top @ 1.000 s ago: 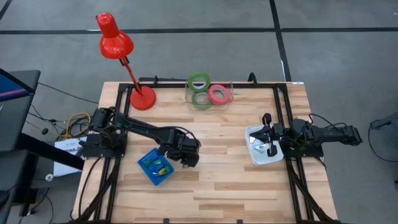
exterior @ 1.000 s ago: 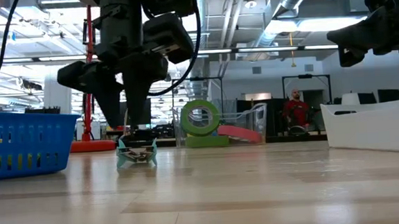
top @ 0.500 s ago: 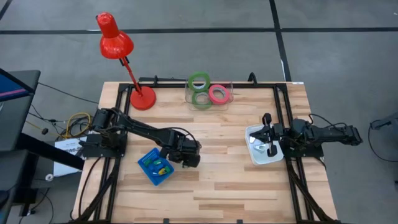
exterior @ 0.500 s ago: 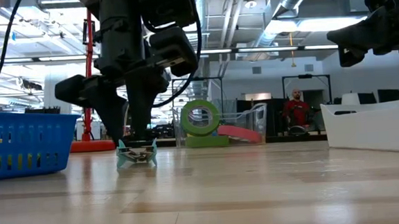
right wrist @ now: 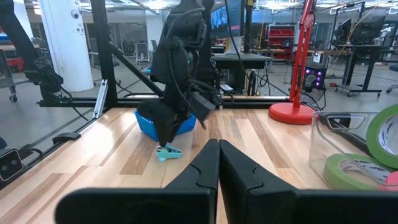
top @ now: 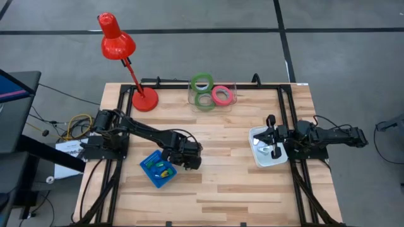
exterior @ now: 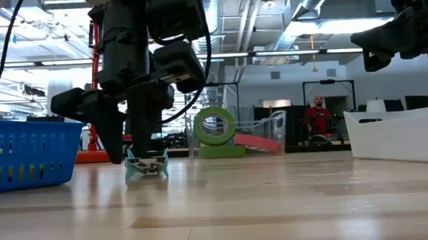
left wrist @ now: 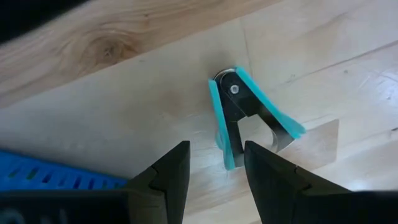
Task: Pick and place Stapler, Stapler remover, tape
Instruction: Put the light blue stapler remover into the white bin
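Hovering part-open over the teal staple remover (left wrist: 249, 115) on the table beside the blue basket (top: 151, 171), the left gripper (left wrist: 214, 165) holds nothing; tape rings (top: 203, 91) unmoved, right gripper (right wrist: 217, 163) shut

Grey floor (top: 341, 44) crossed by dark lines surrounds the table. Exposed ceiling ducts (exterior: 318, 2) and strip lights (exterior: 284, 53) run overhead.

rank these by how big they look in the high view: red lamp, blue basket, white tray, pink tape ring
1. red lamp, counting shade, stem and base
2. white tray and blue basket: they look about alike, and both are partly hidden by the arms, so no order between them
3. pink tape ring
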Motion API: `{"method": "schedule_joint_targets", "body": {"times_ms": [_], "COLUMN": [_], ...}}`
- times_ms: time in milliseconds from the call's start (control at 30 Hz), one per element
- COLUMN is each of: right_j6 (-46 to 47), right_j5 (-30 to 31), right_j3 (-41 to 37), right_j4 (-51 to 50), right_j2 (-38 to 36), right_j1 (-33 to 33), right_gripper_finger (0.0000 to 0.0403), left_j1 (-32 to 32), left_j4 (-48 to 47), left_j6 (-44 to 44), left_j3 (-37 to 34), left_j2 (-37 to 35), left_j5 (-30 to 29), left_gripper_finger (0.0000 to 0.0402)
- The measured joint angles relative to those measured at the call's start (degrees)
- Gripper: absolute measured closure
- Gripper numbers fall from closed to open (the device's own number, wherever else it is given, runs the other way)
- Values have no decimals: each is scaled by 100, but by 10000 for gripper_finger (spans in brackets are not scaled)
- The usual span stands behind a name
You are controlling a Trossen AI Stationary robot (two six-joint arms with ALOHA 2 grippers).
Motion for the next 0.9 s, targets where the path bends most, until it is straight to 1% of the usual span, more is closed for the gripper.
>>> {"method": "schedule_joint_targets", "body": {"times_ms": [200,533,900], "right_j6": [0,0,0], "right_j5": [2,1,1], "right_j3": [0,0,0], "right_j4": [0,0,-1], "right_j2": [0,0,0], "right_j1": [1,1,-1], "right_gripper_finger": [403,403,403], "left_j1": [0,0,0], "left_j4": [137,211,248], "left_j6": [0,0,2], "left_j3": [-1,-1,-1], "left_j2": [0,0,0], "left_j5": [26,26,26], "left_gripper_finger": [264,336,378]}}
